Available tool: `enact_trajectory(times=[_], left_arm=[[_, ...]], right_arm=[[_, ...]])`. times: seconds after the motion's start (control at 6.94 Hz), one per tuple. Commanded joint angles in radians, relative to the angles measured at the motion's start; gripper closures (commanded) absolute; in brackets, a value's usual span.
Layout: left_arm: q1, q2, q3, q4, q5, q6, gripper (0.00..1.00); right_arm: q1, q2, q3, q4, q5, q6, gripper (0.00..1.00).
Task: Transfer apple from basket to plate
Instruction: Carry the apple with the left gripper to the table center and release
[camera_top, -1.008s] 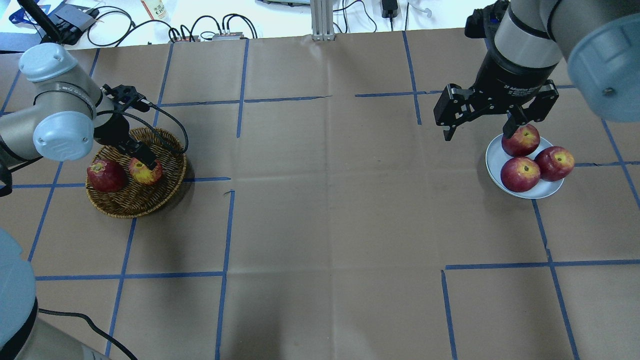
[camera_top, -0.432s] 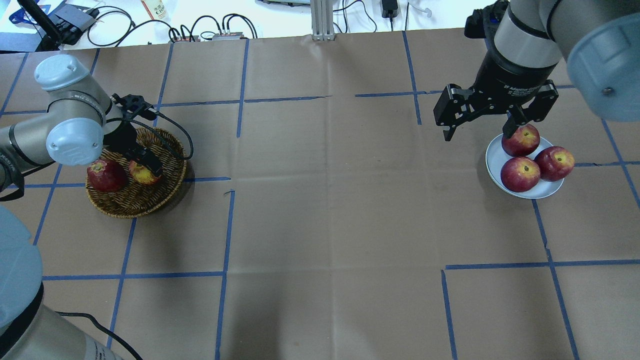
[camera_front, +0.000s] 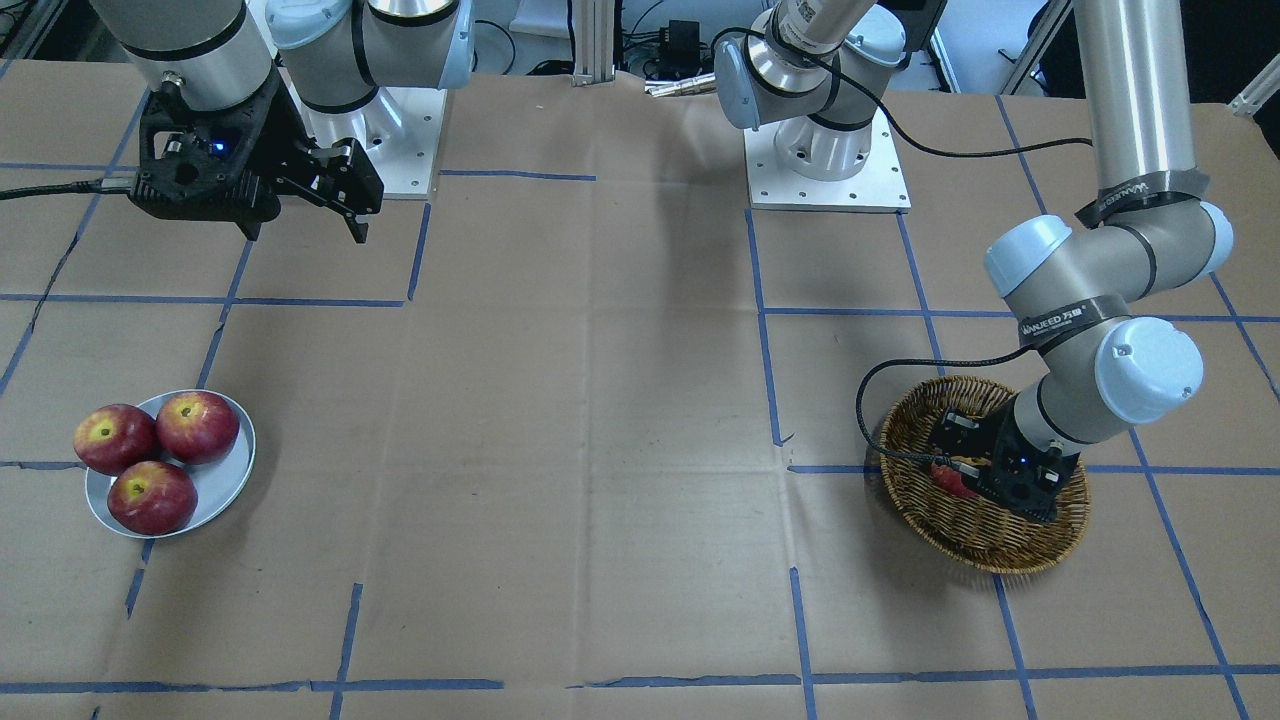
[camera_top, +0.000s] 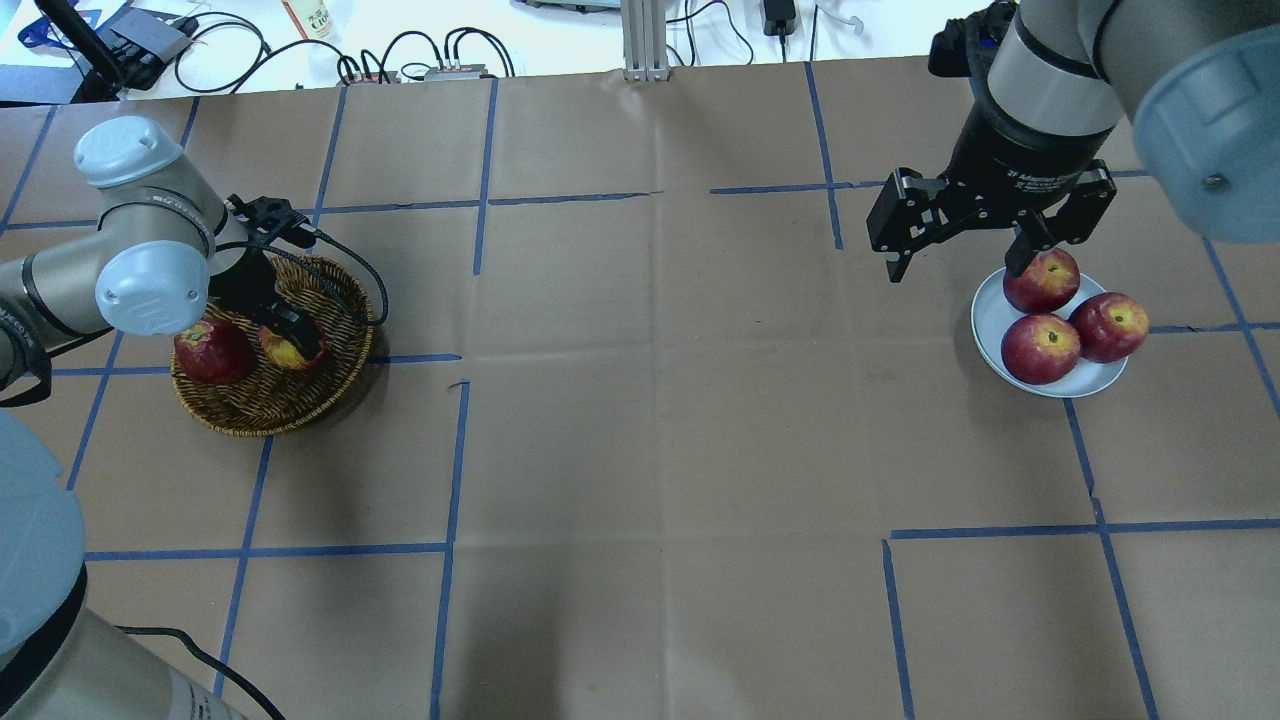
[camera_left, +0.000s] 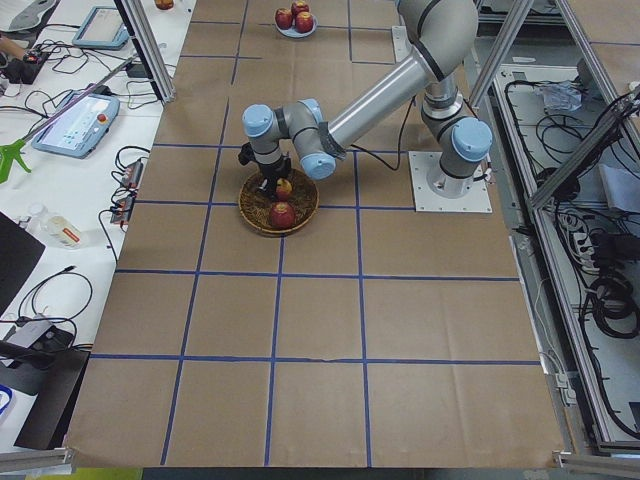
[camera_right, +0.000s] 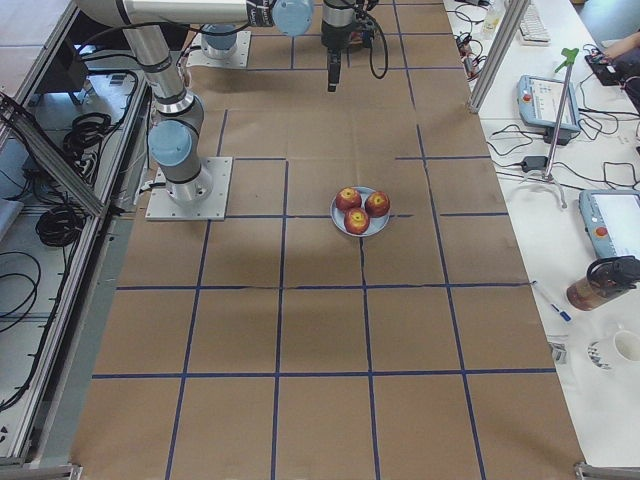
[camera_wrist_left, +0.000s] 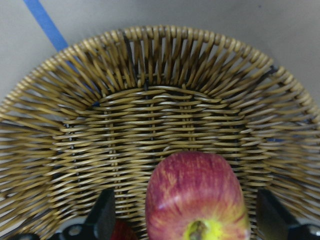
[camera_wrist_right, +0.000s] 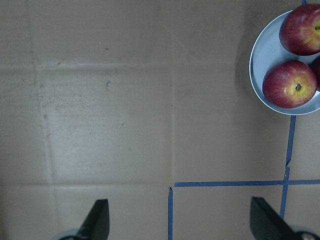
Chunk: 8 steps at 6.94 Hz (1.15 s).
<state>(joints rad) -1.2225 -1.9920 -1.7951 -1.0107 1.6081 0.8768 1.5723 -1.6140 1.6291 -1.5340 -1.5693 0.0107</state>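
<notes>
Grasp geometry: the apple (camera_wrist_left: 196, 192) lies in the basket (camera_wrist_left: 150, 100), near its middle, directly between the fingers (camera_wrist_left: 104, 220) of the left gripper (camera_top: 293, 338). The fingers are spread, one on each side of the fruit, with bare wicker showing in both gaps; no contact is visible. The apple is near-round, so no long axis governs the grip. Its yellow stem hollow faces the wrist camera. The left arm is the nearer arm by far.

The dark apple (camera_top: 212, 352) sits in the basket just beside the target, on the side away from the plate (camera_top: 985, 320).

The right gripper (camera_top: 955, 272) hangs well apart from the basket, fingers spread and empty.

Limits of view: the wrist frame cuts off the apple's lower half. The front-facing view shows only a red sliver under the wrist. Finger depth relative to the apple's widest girth cannot be determined.
</notes>
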Motion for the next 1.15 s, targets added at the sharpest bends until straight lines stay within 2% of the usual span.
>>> enact_trajectory(times=[0.0,0.29,0.58,0.86,1.01], left_arm=[[-0.018,0.047,0.011,-0.008,0.001,-0.047,0.78],[-0.133,0.112,0.013,-0.019,-0.005,-0.199,0.78],[-0.297,0.148,0.013,-0.037,-0.023,-0.507,0.78],[-0.466,0.118,0.043,-0.034,-0.057,-0.817,0.78],[-0.548,0.070,0.063,-0.019,-0.056,-0.911,0.78]], right_arm=[[0.000,-0.001,0.000,0.000,0.000,0.000,0.00],[0.000,-0.001,0.002,0.000,0.000,0.000,0.00],[0.000,-0.001,0.002,0.000,0.000,0.000,0.00],[0.000,0.000,0.002,-0.002,0.000,0.000,0.00],[0.000,0.000,0.002,-0.002,0.000,0.000,0.00]])
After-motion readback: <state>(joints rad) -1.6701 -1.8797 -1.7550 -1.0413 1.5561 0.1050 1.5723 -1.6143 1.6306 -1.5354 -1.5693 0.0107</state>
